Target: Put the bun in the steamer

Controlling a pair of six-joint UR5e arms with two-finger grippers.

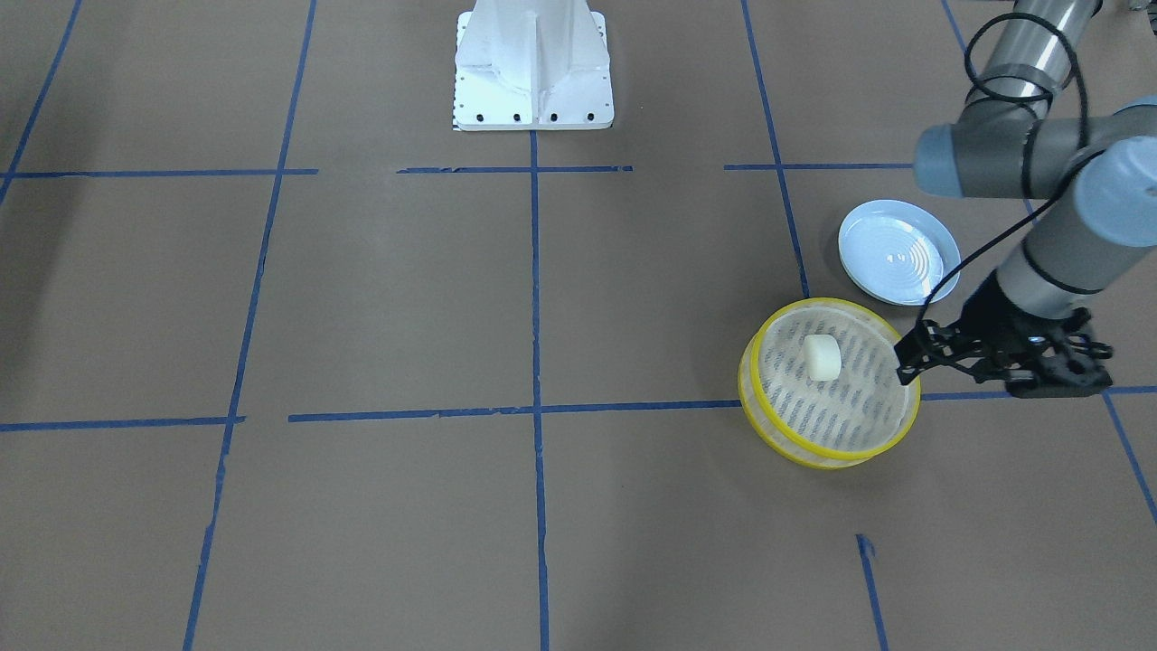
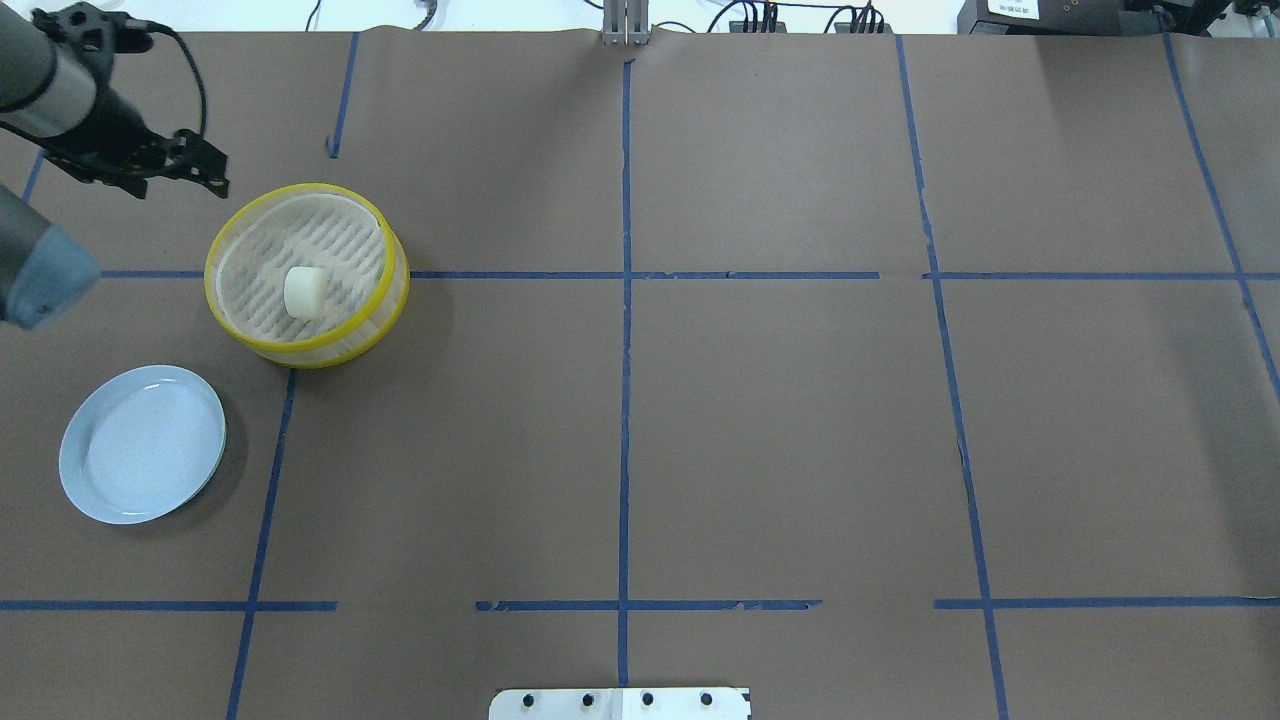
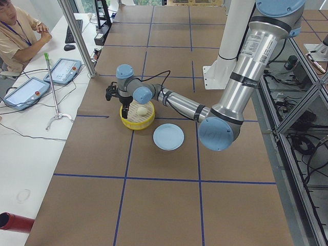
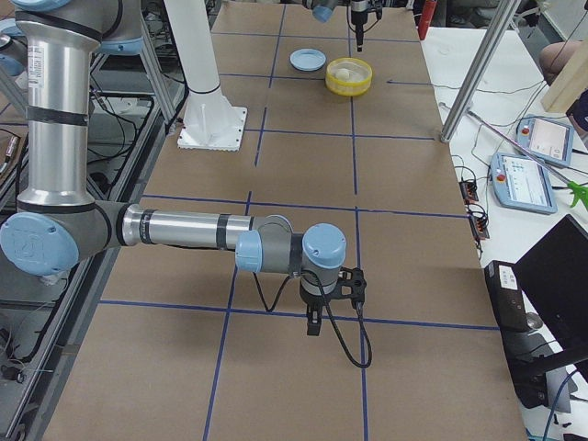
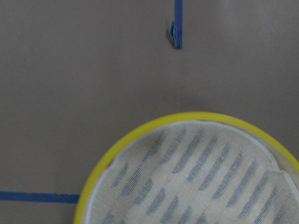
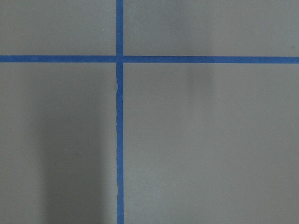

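Note:
The bun (image 1: 822, 356) is a small cream-white lump lying on the slatted bottom of the yellow-rimmed steamer (image 1: 779, 435). It also shows in the overhead view (image 2: 305, 291), inside the steamer (image 2: 232, 224). My left gripper (image 1: 908, 353) points down above the steamer's rim, apart from the bun; its jaws look open and empty. In the overhead view this gripper (image 2: 215, 170) is just beyond the steamer's far-left rim. The left wrist view shows the steamer's rim (image 5: 140, 128) but no bun. My right gripper (image 4: 312, 322) hangs over bare table far away; it is open.
An empty pale blue plate (image 2: 142, 443) lies on the table beside the steamer, on the robot's side. The white robot base (image 1: 533, 63) stands at mid-table. Blue tape lines cross the brown table. Tablets and cables lie past the table's far edge (image 4: 537, 165).

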